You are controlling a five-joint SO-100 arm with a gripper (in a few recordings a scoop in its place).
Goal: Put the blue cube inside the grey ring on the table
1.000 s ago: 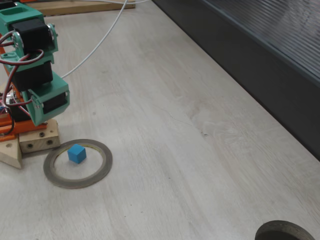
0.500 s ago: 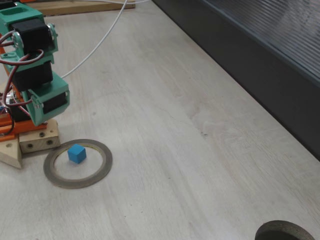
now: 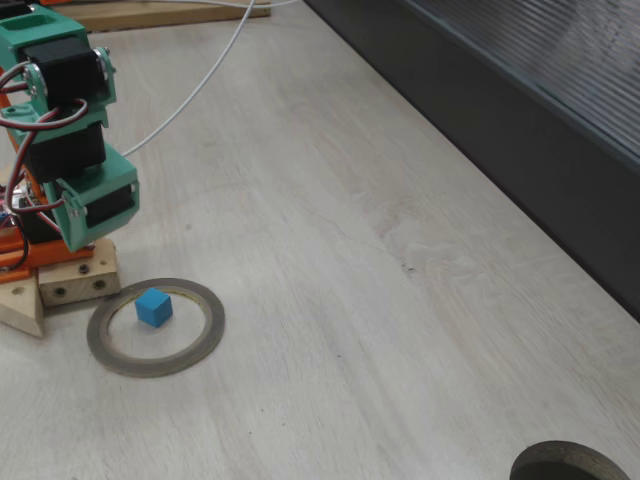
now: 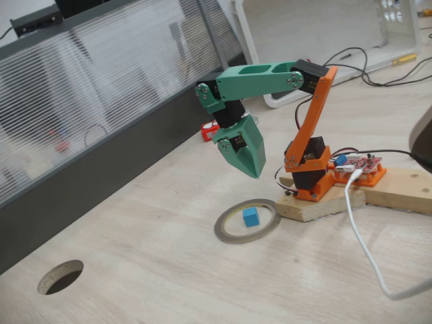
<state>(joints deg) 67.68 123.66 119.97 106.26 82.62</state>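
Surface (image 3: 400, 330): pale wood-grain; dark ribbed panel (image 3: 560, 110) at 2 o'clock. Blue cube (image 3: 153, 307) inside grey ring (image 3: 155, 327). End effector (image 4: 255, 173): raised, jaws together, empty.

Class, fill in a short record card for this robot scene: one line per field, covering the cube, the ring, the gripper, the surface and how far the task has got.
cube: blue cube lying flat inside the ring's hole, nearer the rim on the robot base's side
ring: grey ring flat on the table, beside the wooden base
gripper: gripper raised above the table, pointing down, fingers together, holding nothing
surface: table, pale wood grain
task state: cube already inside the ring
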